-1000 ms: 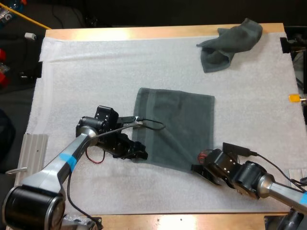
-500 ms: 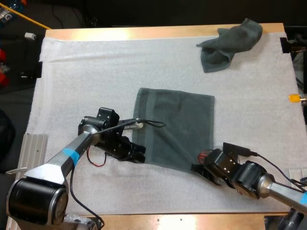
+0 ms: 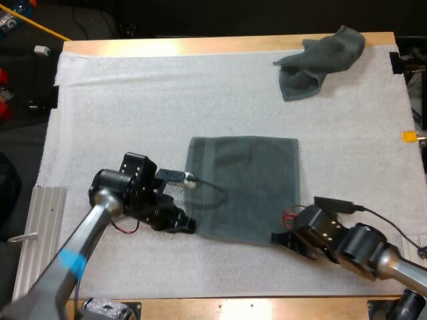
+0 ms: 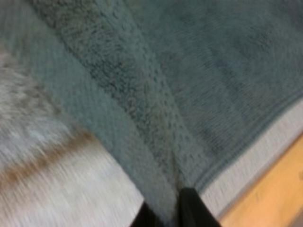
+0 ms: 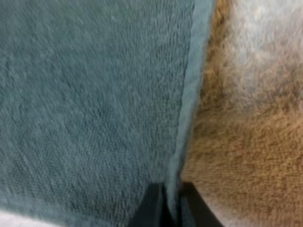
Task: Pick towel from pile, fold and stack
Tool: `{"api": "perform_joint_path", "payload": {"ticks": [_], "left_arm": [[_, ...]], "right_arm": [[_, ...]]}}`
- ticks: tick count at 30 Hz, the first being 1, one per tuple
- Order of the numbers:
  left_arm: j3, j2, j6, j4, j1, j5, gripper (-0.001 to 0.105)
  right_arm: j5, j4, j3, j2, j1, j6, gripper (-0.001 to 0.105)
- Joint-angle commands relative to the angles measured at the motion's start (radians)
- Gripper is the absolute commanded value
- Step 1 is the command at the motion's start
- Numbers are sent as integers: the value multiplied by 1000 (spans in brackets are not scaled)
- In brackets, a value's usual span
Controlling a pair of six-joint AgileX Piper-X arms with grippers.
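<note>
A dark grey-green towel (image 3: 243,187) lies in the middle of the white mat (image 3: 120,107) with its near side held up off it. My left gripper (image 3: 189,227) is at its near left corner and shut on the towel's hem (image 4: 142,118), which runs up between the black fingertips (image 4: 189,208). At the near right corner my right gripper (image 3: 277,238) is shut on the towel's side edge (image 5: 187,109), pinched between its fingers (image 5: 154,205). One crumpled towel (image 3: 320,60) sits at the mat's far right corner.
A ribbed metal rail (image 3: 40,220) lies off the mat's left side. The wooden front edge of the table (image 3: 253,307) runs just behind both grippers. Open mat stretches to the left of and beyond the held towel.
My left gripper has closed on the towel's near left corner and drawn back. The towel has slid toward the near edge and its near side is now straighter.
</note>
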Motion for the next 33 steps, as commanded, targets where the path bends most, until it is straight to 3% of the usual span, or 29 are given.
{"api": "perform_joint_path", "payload": {"ticks": [1,3,9,14,22,26,33], "left_arm": [[0,-45,14,42,-24,-45,0],[0,-116,13,83,-67,-84,0],[0,-298,-77,153,-158,-85,0],[0,-360,-117,128,-182,-81,0],[0,-213,-156,29,-152,-43,0],[0,-106,-178,-37,-87,-31,0],[0,44,-200,-148,27,79,0]], "right_arm": [[-10,54,-22,-32,3,-17,0],[-20,105,-47,-79,3,-19,0],[-98,204,-99,-195,3,-19,0],[-118,228,-101,-239,3,-10,0],[-106,67,-101,-125,-27,16,0],[-126,-29,-101,-22,-115,19,0],[-218,-160,-101,109,-255,34,0]]}}
